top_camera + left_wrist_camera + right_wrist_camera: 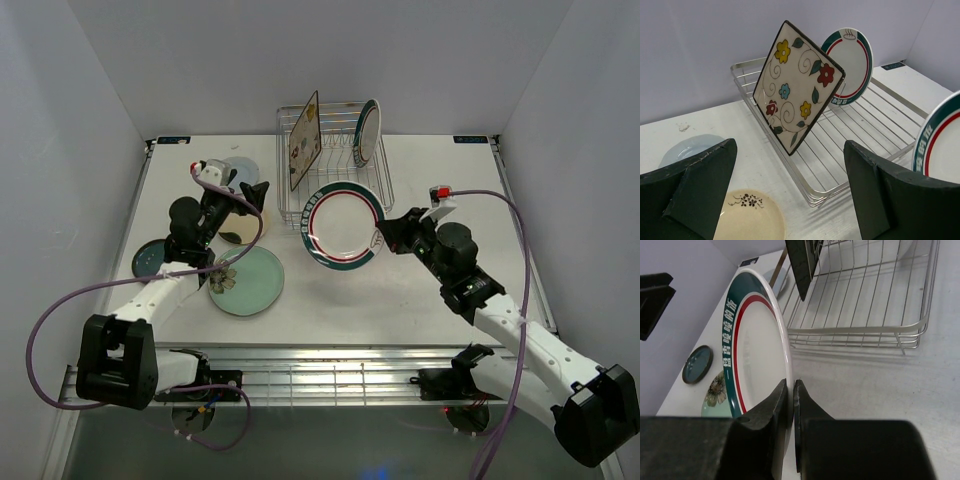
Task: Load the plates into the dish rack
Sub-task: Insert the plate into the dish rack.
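Leftmost, the dark teal plate [150,260] and the pale green plate [246,281] lie flat on the table [430,170]. My left gripper [790,150] hangs over the cream plate [747,217], jaws spread wide, holding nothing; the blue-grey plate [687,147] lies just beyond. Farther right, the dish rack [860,130] holds the square floral plate [797,85] and a teal-rimmed plate [850,65], both on edge. My right gripper [791,385] pinches the rim of the second teal-rimmed plate [755,355], tilted at the rack's near edge.
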Available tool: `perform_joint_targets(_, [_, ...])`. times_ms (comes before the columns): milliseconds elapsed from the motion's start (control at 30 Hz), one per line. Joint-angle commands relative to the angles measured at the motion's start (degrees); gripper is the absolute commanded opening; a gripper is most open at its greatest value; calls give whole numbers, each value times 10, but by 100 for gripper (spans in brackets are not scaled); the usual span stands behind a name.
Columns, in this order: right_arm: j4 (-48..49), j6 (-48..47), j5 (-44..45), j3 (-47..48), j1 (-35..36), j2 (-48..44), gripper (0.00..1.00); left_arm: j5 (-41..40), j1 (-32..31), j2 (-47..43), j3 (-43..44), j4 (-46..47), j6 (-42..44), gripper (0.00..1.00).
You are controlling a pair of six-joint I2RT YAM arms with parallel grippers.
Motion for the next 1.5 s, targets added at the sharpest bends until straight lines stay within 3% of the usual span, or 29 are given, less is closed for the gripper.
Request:
perform_joint_targets(0, [58,-14,42,60,0,9,8,8,-2,-25,-9,13,7,98])
perform_joint_targets(533, [97,-65,273,150,-4,84,8,5,-3,-20,-9,15,7,98])
perform_joint_targets(667, [108,-91,345,186,-4,146,8,5,-3,-20,-10,15,9,98])
perform_joint_targets(967, [89,-168,407,343,-3,285,8,7,-4,-19,-10,15,9,98])
perform_joint_targets(1467, [127,-367,550,581,30,523,8,-6,-7,-16,-10,17,13,98])
